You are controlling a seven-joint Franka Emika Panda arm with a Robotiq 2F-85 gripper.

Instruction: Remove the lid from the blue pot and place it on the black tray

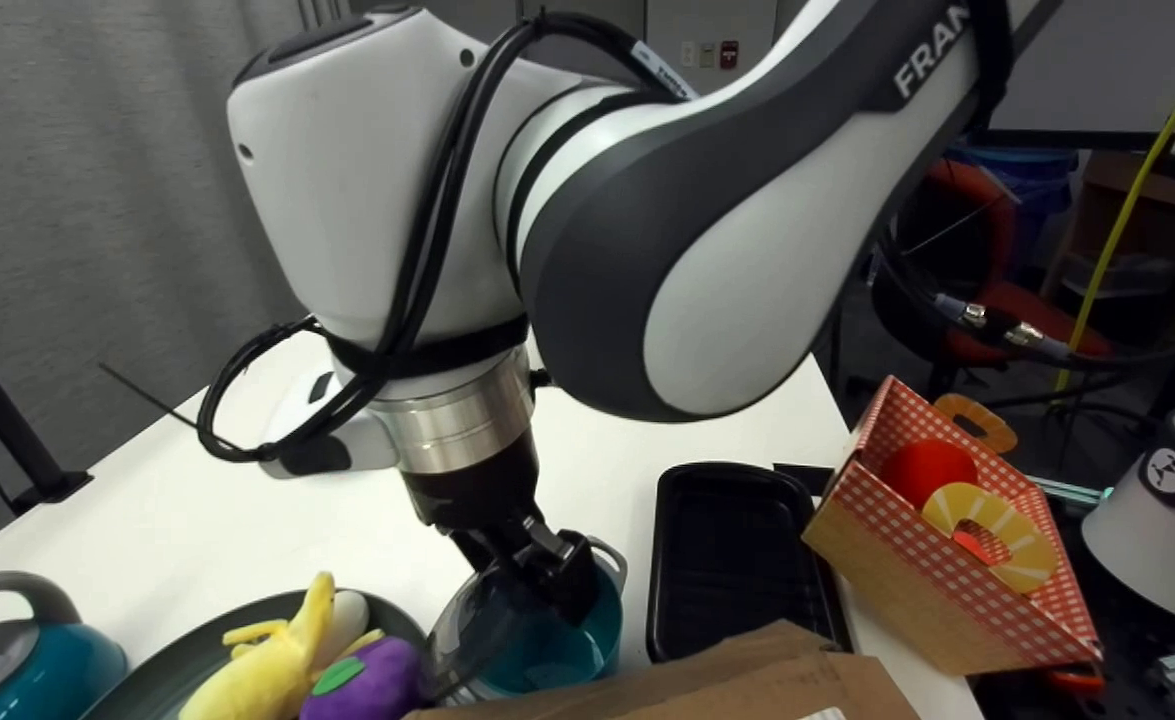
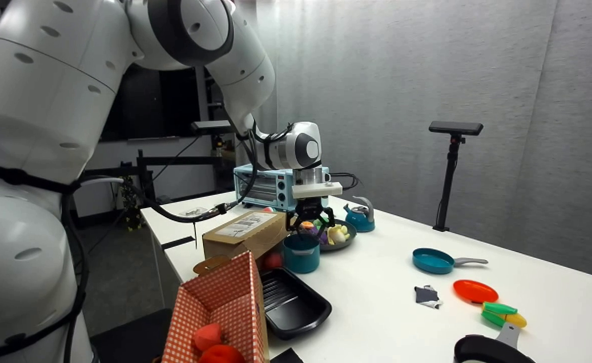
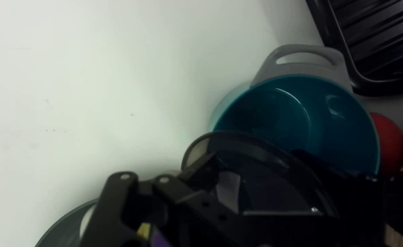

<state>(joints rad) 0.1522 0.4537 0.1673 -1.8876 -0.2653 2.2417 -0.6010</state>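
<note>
gripper [image 2: 311,236]: hung low; could not tell whether spread or pinching the lid [image 1: 477,630];
lid: tilted steeply, off its seat at the edge of the pot [image 2: 302,258]; seemingly mid-removal;
pot: stood mostly uncovered;
tray [image 2: 297,302]: lay just beside the pot, without the lid; seemed to call next for a sure hold, a lift clear, then a level lowering.

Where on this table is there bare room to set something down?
Bare white tabletop shows between the black tray and the teal frying pan, and between that pan and the kettle. It's crowded around the blue pot: tray, cardboard box, gray pan of plush toys, fingers and tilted glass lid.
</note>
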